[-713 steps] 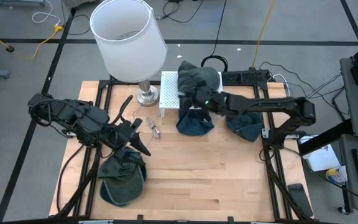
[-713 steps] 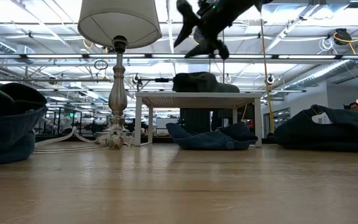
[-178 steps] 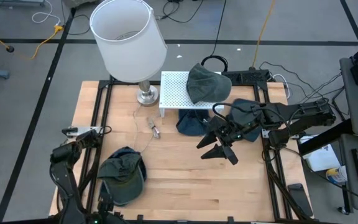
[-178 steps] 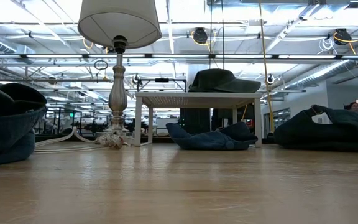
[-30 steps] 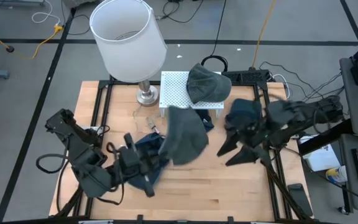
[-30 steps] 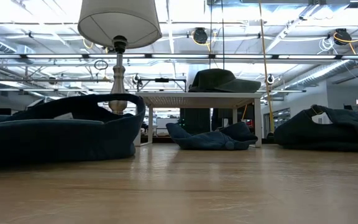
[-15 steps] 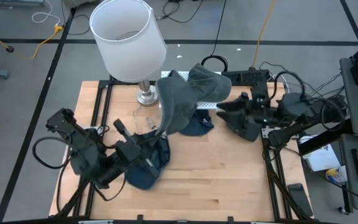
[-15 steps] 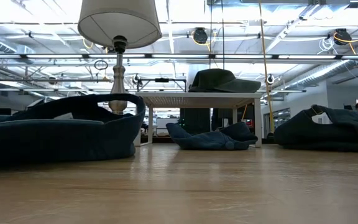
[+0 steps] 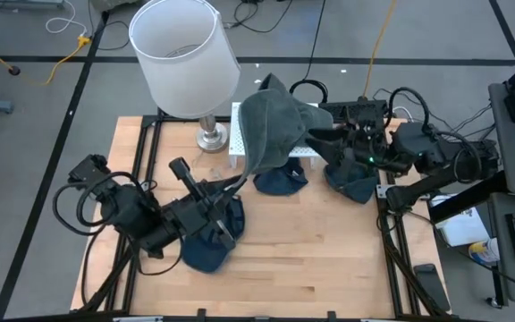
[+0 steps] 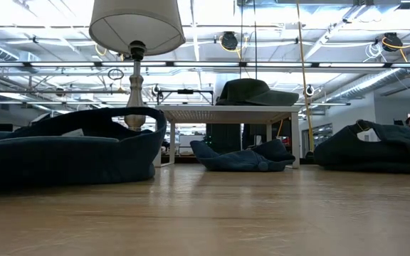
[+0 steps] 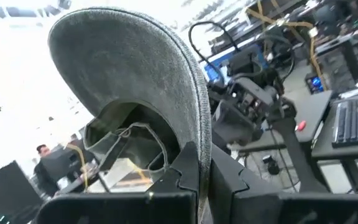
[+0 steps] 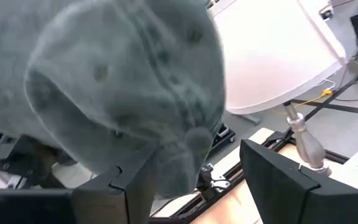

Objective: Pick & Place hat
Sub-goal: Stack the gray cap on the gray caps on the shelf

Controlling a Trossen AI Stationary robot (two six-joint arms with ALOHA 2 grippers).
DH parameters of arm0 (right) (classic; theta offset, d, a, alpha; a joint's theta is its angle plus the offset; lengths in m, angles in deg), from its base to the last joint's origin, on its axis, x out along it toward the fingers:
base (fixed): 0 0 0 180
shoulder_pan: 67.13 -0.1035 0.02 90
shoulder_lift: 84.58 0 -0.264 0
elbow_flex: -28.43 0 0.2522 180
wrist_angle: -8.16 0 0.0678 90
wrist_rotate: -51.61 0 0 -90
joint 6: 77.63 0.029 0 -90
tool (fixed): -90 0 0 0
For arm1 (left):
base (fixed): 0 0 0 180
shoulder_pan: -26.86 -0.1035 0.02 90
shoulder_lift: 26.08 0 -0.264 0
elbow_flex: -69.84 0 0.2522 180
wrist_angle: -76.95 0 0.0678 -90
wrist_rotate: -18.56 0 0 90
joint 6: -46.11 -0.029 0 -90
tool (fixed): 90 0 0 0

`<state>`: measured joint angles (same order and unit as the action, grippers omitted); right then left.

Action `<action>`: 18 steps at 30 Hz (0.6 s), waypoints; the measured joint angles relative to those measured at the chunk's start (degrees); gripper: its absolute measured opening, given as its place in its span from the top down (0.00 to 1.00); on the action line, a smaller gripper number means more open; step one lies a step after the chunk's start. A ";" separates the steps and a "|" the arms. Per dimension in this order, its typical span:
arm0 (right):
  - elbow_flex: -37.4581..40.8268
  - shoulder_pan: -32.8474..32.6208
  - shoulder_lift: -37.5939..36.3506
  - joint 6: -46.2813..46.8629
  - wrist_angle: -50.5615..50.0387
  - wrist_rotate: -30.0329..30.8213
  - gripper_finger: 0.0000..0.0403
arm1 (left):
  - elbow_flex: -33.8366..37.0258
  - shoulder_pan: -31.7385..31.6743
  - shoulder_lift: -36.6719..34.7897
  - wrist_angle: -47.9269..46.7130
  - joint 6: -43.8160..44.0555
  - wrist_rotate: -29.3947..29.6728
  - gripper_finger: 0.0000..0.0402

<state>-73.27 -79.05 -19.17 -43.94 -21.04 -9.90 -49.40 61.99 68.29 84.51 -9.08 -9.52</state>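
Two grippers are meeting at the table's twelve o'clock: the left gripper (image 11: 199, 180) is pinching the grey hat (image 9: 271, 125) by its brim while the right gripper (image 12: 194, 171) is waiting with jaws spread, so a mistimed release risks dropping the hat beside the white shelf (image 9: 242, 136).

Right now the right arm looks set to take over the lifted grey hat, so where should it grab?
Probably the crown. The grey hat hangs by its brim from the shut left gripper, crown bulging toward the open right gripper. Come straight in from the right, fingers astride a fold of the crown.
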 joint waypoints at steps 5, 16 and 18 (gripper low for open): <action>0.00 0.03 1.05 -1.09 1.51 0.01 0.47 | 0.00 -0.61 0.00 0.00 0.59 -2.55 0.98; 0.00 -0.03 1.04 -4.31 2.01 -0.07 0.50 | 0.00 0.04 0.00 -0.06 1.96 -3.34 0.98; 0.00 -0.05 1.04 -4.61 2.01 -0.18 0.57 | 0.00 0.22 0.00 -0.08 1.98 -3.17 0.98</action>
<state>-73.27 -79.10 -18.13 -48.55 -19.03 -10.08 -49.40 62.21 68.29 84.43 -7.10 -12.69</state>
